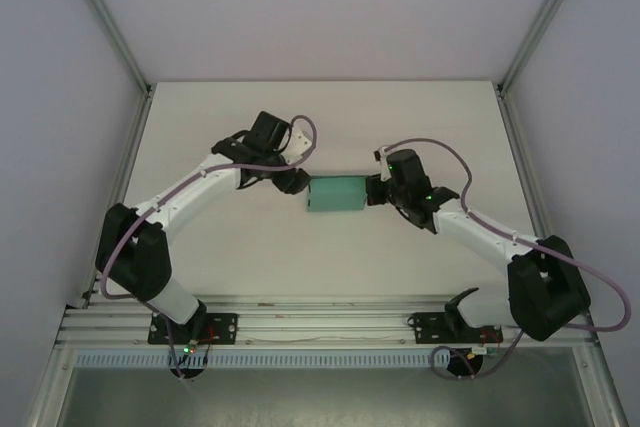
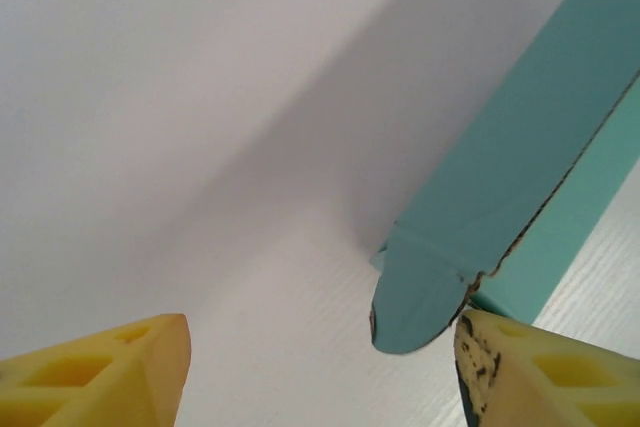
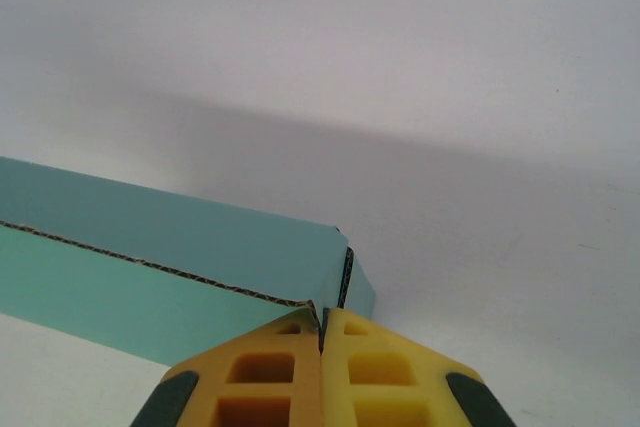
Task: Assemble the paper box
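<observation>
The paper box (image 1: 335,195) is a small teal-green card box lying in the middle of the white table (image 1: 220,257), between my two grippers. My right gripper (image 1: 375,190) is at its right end. In the right wrist view the gripper (image 3: 322,319) is shut, with the card edge of the box (image 3: 180,247) pinched between its yellow fingers. My left gripper (image 1: 295,182) is at the box's left end. In the left wrist view it (image 2: 322,347) stands open. A rounded flap (image 2: 420,302) of the box (image 2: 520,167) hangs just beside its right finger (image 2: 520,367), with nothing between the jaws.
White enclosure walls (image 1: 60,67) with metal corner posts (image 1: 110,17) stand round the table on three sides. The aluminium rail (image 1: 320,322) that carries both arm bases runs along the near edge. Bare white table surface lies in front of the box and behind it.
</observation>
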{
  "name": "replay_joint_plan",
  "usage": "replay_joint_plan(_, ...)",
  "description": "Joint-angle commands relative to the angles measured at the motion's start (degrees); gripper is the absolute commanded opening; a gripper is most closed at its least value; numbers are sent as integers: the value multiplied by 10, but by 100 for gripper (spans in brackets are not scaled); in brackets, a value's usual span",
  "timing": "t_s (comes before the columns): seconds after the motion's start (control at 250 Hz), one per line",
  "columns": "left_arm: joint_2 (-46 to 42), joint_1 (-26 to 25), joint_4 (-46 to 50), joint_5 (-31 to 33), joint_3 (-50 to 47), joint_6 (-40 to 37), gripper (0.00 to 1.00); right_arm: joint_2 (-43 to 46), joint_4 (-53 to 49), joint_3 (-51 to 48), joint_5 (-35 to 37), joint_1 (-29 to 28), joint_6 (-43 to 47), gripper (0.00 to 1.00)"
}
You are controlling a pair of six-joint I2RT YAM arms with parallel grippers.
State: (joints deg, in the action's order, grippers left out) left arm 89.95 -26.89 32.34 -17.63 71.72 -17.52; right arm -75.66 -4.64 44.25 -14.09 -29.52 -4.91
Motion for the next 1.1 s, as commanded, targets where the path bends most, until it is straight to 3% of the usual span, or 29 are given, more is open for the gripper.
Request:
replay_joint_plan(0.0, -12, -7, -28, -60, -13, 11, 65, -16, -51, 18, 9, -5, -7, 0)
replay_joint_plan(0.08, -2, -8, -23, -68, -4, 14, 62, -18, -59, 23, 11, -7, -6, 0)
replay_joint_plan(0.256, 30, -8, 8, -67, 20, 28, 48, -18, -62, 28, 12, -10, -11, 0)
replay_joint_plan(0.464, 28, -11, -43, -79, -5, 69, 19, -27, -76, 37, 19, -12, -11, 0)
replay_joint_plan(0.612, 19, -20, -62, -80, -14, 118, 18, -26, -86, 41, 35, -22, -11, 0)
replay_joint_plan(0.775, 21, -47, -47, -14, -11, 186, 17, -30, -93, 41, 68, -41, -24, 0)
replay_joint_plan(1.011, 33, -43, -6, -21, 17, 281, 16, -27, -90, 29, 127, -73, -21, 0)
replay_joint_plan(1.095, 36, -31, 9, -33, 29, 313, 8, -20, -73, 13, 118, -77, -10, 0)
